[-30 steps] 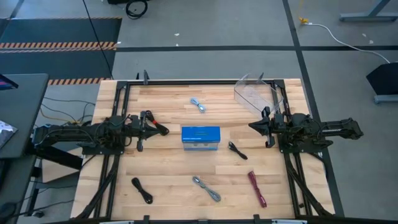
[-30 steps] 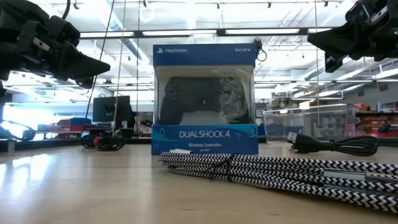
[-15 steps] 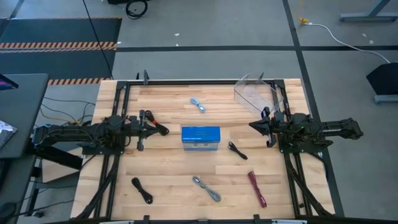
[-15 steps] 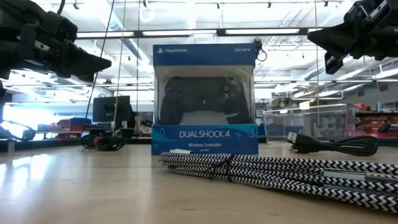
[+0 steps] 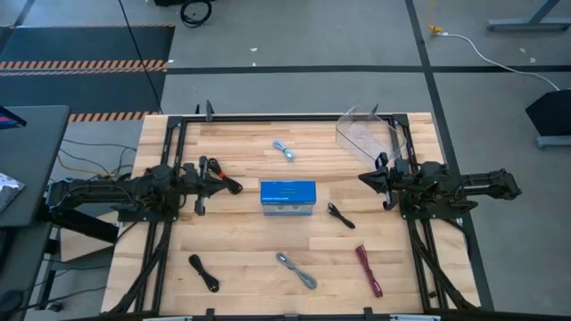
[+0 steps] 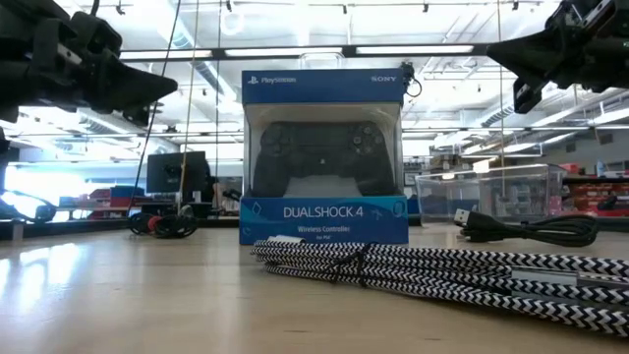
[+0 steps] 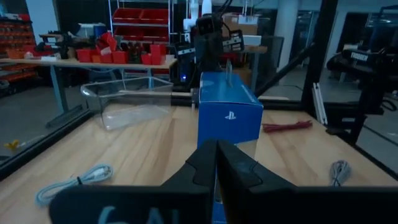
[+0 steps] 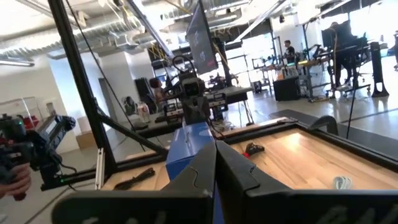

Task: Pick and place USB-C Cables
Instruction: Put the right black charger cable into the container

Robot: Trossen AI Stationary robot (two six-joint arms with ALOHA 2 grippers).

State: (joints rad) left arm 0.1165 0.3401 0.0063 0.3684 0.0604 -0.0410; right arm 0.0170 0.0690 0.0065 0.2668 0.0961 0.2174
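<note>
We see our left pincer (image 5: pixel 234 187) pressed closed and empty above the wooden worktop (image 5: pixel 241 241), and our right pincer (image 5: pixel 364 179) likewise closed, both pointing at the blue rectangular cardboard box (image 5: pixel 287 197) between them. Scattered apart lie the pale blue-white cable (image 5: pixel 285 150), three black cables (image 5: pixel 340 215) (image 5: pixel 203 273), the silver-grey braided cable (image 5: pixel 296 270) and the red cable (image 5: pixel 369 270).

**Box at centre, cables around it**

In the high view the box (image 5: pixel 287 198) sits mid-bench (image 5: pixel 241 250); one cable (image 5: pixel 285 150) lies above it, another (image 5: pixel 340 216) just right; three more run along the lower frame, at left (image 5: pixel 203 272), centre (image 5: pixel 296 270) and right (image 5: pixel 369 270); the bin (image 5: pixel 364 134) stands upper right.
</note>
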